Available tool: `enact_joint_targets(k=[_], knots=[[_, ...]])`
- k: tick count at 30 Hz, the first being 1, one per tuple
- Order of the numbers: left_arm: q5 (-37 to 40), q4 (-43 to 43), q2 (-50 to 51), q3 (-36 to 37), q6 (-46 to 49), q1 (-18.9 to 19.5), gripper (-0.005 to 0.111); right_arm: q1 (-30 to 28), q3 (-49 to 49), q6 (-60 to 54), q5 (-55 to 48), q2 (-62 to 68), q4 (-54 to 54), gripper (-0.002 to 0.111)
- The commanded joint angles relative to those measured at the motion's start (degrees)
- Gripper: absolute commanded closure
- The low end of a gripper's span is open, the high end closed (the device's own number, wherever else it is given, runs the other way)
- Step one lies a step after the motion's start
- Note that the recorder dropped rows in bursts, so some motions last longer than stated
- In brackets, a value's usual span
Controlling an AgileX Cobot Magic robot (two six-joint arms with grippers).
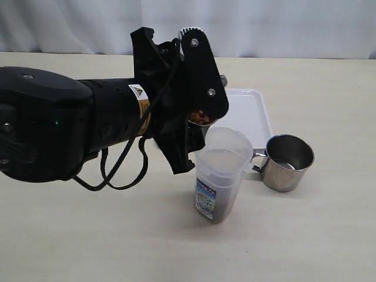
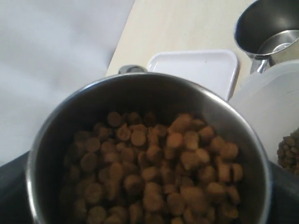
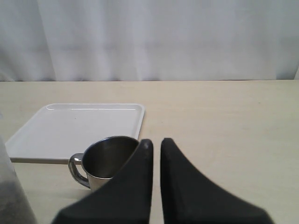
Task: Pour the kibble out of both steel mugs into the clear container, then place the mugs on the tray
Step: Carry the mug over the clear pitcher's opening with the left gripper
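Note:
My left gripper (image 1: 198, 108) is shut on a steel mug (image 2: 140, 93) that is heaped with reddish-brown kibble (image 2: 159, 168). It holds the mug tilted just above the rim of the clear container (image 1: 218, 176), and only the mug's lip (image 1: 200, 119) shows in the exterior view. A layer of kibble (image 1: 215, 207) lies at the container's bottom. The other steel mug (image 1: 286, 161) stands empty on the table, right of the container and at the front corner of the white tray (image 1: 249, 111). My right gripper (image 3: 156, 142) is shut and empty, hovering in front of that empty mug (image 3: 110, 161).
The left arm's black body (image 1: 59, 123) and its looping cable (image 1: 117, 176) fill the left half of the exterior view. A pale curtain (image 1: 264, 23) backs the table. The tray (image 3: 70, 126) carries nothing.

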State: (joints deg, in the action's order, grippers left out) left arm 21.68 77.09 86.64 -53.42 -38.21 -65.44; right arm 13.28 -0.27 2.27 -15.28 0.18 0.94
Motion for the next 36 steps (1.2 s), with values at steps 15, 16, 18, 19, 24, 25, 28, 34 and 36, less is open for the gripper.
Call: enact_joint_targets(k=[15, 16, 18, 19, 24, 25, 28, 34, 36], knots=[[2.13, 9.86, 4.39, -0.67, 2.25, -0.52, 0.107, 0.17, 0.27, 0.03, 0.27, -0.18, -0.08, 0.104], [2.24, 10.71, 4.77, -0.67, 2.25, -0.52, 0.107, 0.17, 0.27, 0.03, 0.27, -0.18, -0.08, 0.104], [2.12, 12.15, 4.7, -0.67, 2.25, -0.52, 0.107, 0.17, 0.27, 0.03, 0.27, -0.18, -0.08, 0.104], [2.04, 12.91, 4.7, -0.67, 2.25, -0.52, 0.107, 0.17, 0.27, 0.03, 0.27, -0.18, -0.08, 0.104], [2.04, 15.23, 4.57, -0.67, 2.25, -0.52, 0.107, 0.17, 0.27, 0.03, 0.27, -0.18, -0.08, 0.104], [2.04, 15.23, 4.34, -0.67, 2.25, -0.52, 0.107, 0.17, 0.27, 0.03, 0.27, -0.18, -0.08, 0.104], [2.04, 15.37, 3.87, -0.67, 2.25, -0.52, 0.107, 0.17, 0.27, 0.03, 0.27, -0.18, -0.08, 0.104], [2.15, 15.68, 3.53, -0.67, 3.46, -0.52, 0.107, 0.17, 0.27, 0.03, 0.27, -0.18, -0.08, 0.104], [2.15, 15.83, 3.53, -0.67, 4.13, -0.6, 0.107, 0.17, 0.27, 0.03, 0.27, -0.18, -0.08, 0.104]])
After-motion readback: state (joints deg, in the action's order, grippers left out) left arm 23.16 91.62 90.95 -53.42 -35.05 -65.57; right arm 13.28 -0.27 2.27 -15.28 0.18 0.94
